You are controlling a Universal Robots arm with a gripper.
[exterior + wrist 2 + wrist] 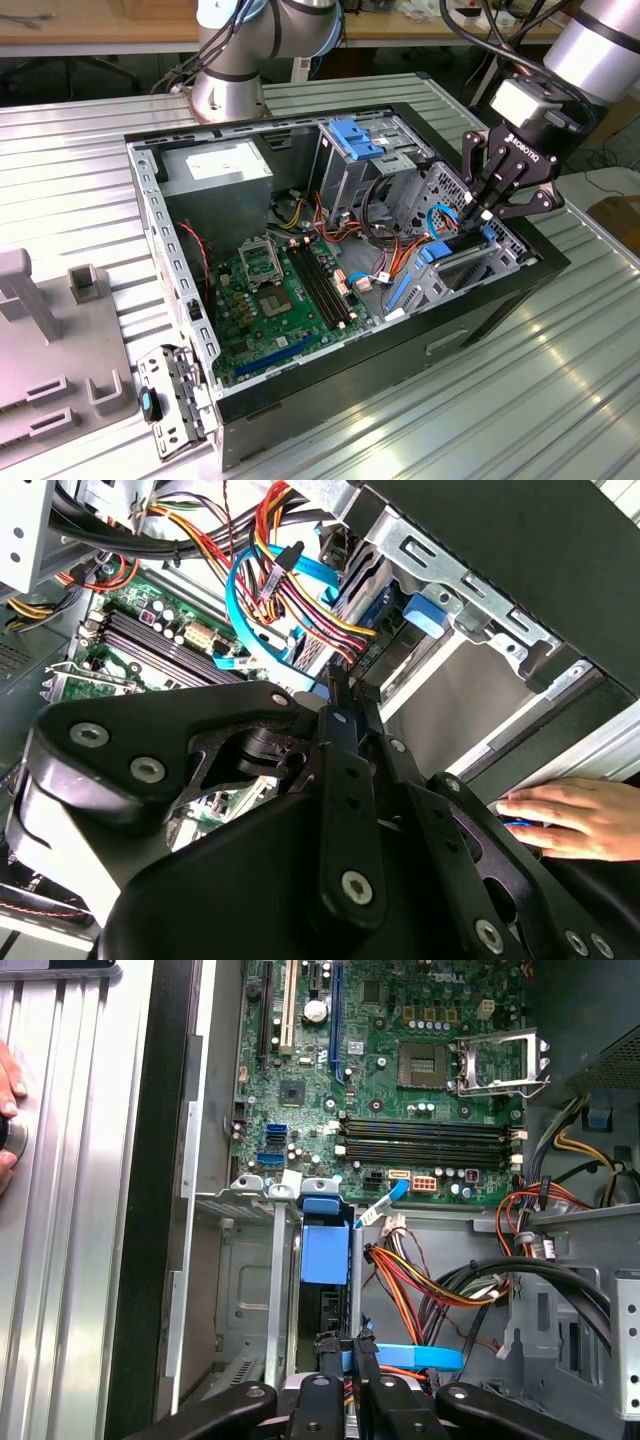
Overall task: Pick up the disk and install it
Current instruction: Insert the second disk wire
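Blue-railed and standing on edge, the disk (325, 1250) sits in the metal bay (250, 1290) straight beyond the fingertips of the claw (345, 1352), whose fingers are drawn almost together and seem to pinch the disk's near edge. I judge the install step under way; seating it calls for a straight push along the guides, clear of the cables (430, 1285) just beside the claw. Counted: one disk, one claw, one person's hand (565, 820) resting beyond the case wall

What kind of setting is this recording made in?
Probably a robotics lab or test workshop: an open computer case lies on a ribbed metal table, a robot arm's gripper reaches into it, and wooden benches stand behind.
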